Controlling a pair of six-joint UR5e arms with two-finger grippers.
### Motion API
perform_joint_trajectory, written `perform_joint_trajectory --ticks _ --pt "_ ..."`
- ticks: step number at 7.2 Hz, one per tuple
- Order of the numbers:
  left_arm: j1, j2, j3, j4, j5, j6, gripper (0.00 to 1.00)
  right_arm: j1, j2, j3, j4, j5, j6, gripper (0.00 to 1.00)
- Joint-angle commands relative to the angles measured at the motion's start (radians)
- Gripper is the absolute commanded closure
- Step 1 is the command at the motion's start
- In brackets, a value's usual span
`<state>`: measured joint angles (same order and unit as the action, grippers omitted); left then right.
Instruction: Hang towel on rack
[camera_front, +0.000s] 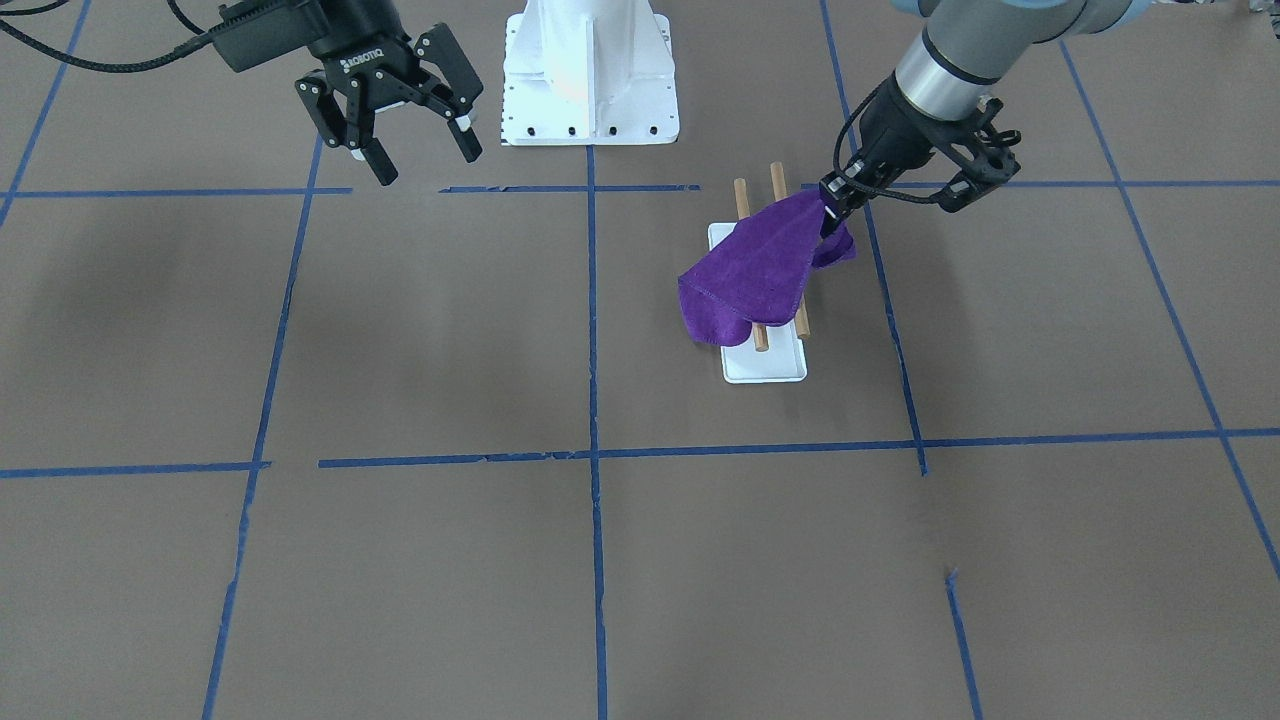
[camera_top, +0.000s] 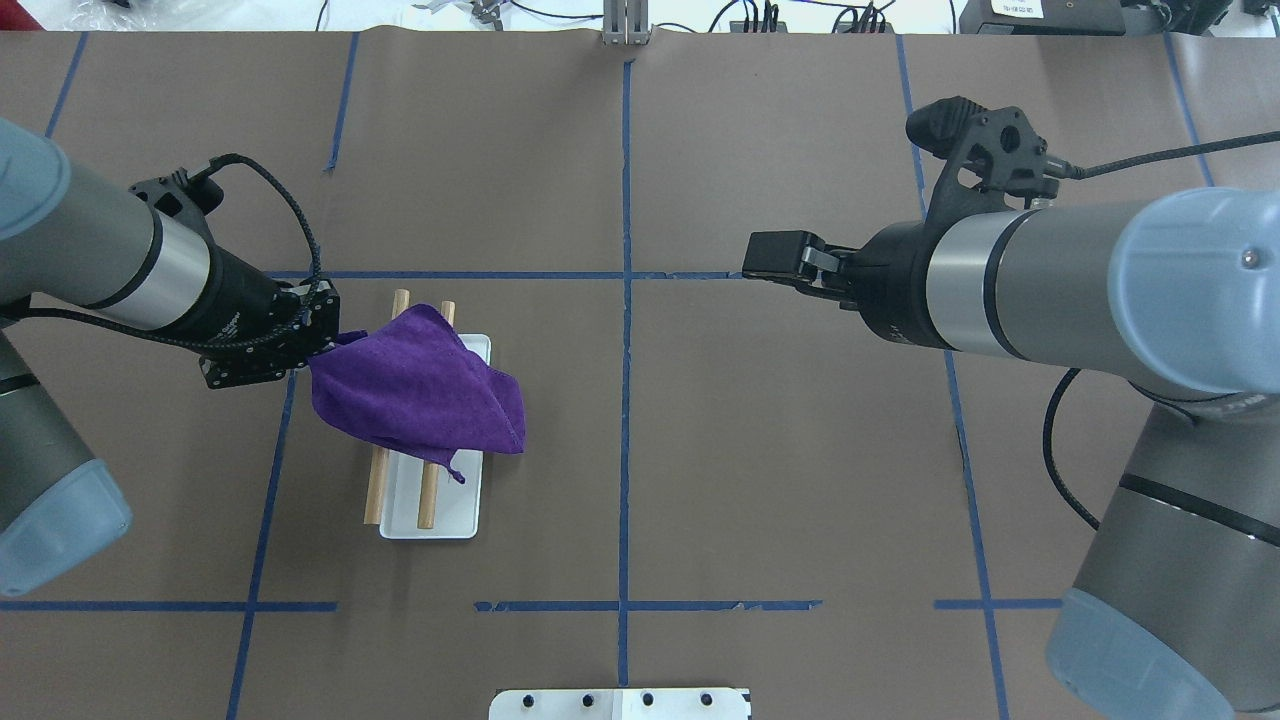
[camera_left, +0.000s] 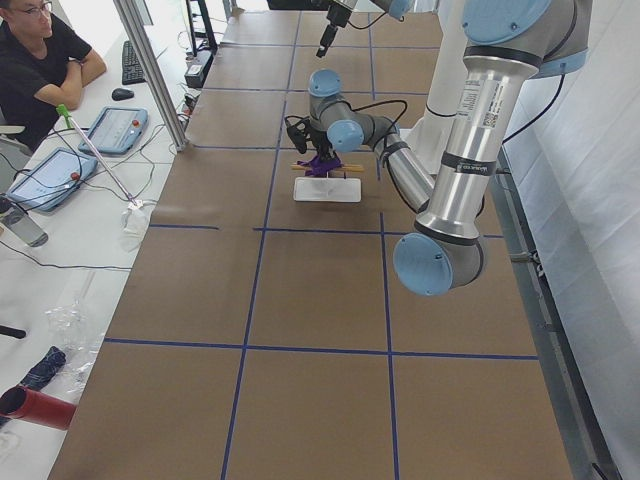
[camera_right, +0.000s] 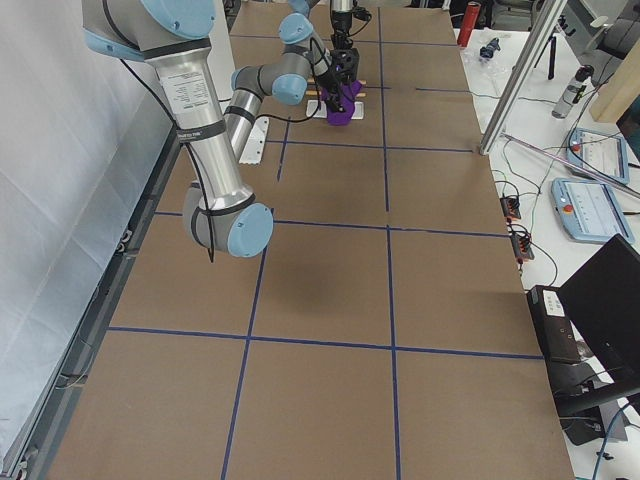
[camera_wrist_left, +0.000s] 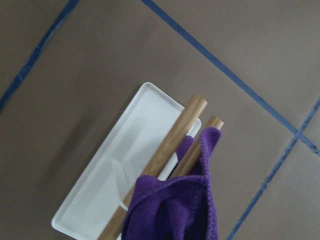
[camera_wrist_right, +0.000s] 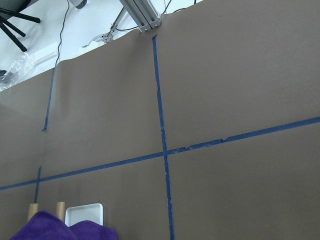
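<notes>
1 purple fleecy towel (camera_front: 750, 280) draped across the 2 light-brown wooden dowels of the white-based rack (camera_front: 765, 365), 1 corner pinched in the left gripper (camera_front: 828, 213); right gripper (camera_front: 425, 160) well apart, fingers spread wide.

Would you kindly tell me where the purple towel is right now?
In the overhead view the purple towel is on the left half, spread over both dowels of the rack, one corner pinched in the left gripper.
</notes>
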<state>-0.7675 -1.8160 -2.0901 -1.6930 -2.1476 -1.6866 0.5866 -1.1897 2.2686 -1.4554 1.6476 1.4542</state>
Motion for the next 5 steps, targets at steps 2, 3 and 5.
perform_joint_trajectory --ticks 2,3,5 --pt "-0.031 0.078 -0.004 -0.001 0.002 0.085 1.00 0.007 -0.016 -0.001 0.000 0.000 0.000 0.00" --pt "-0.033 0.081 0.011 -0.002 0.003 0.099 1.00 0.007 -0.021 0.000 0.000 0.000 0.000 0.00" --pt "-0.030 0.106 0.015 -0.005 0.040 0.139 1.00 0.010 -0.025 0.000 0.000 0.000 0.000 0.00"
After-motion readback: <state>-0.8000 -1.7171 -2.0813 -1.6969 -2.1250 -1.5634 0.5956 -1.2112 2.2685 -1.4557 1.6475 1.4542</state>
